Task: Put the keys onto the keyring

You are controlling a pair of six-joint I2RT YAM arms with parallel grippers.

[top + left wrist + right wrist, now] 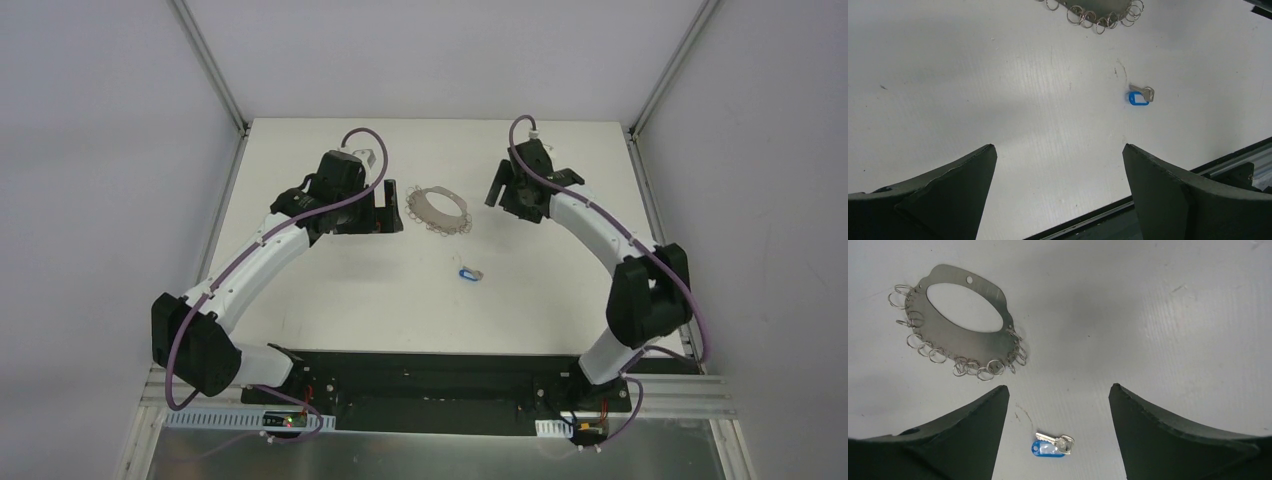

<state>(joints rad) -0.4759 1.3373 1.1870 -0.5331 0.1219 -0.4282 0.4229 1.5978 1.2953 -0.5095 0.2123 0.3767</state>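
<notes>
The white table (330, 290) is bounded on its left by an aluminium rail (222, 215) with a grey wall close beyond it. The left arm curves in from that side, leaving bare surface between it and the rail. The left gripper (386, 208) sits over the far half of the table, just left of the keyring (455, 200). Its fingers (948, 195) are spread wide with nothing between them. In its wrist view the keyring (1100, 20) runs off the top edge, well ahead of the fingertips. The key with a blue tag (1139, 96) lies ahead of the finger on the right of that view, apart from it. The black base plate (1098, 220) marks the table's near edge at lower right.

The keyring is a flat metal plate with an oval opening, and small split rings hang along one side. It lies flat at mid-table between the two grippers. The key (469, 273) lies nearer the bases, with open white surface all round it.

The right gripper (497, 186) hangs just right of the keyring, its fingers (1168, 430) also wide apart and empty. From its wrist the keyring (963, 342) lies beyond the left finger, untouched. The key (1053, 446) lies inside the gap, nearer the left finger. Right of this arm, bare table runs to the right rail (645, 200).
</notes>
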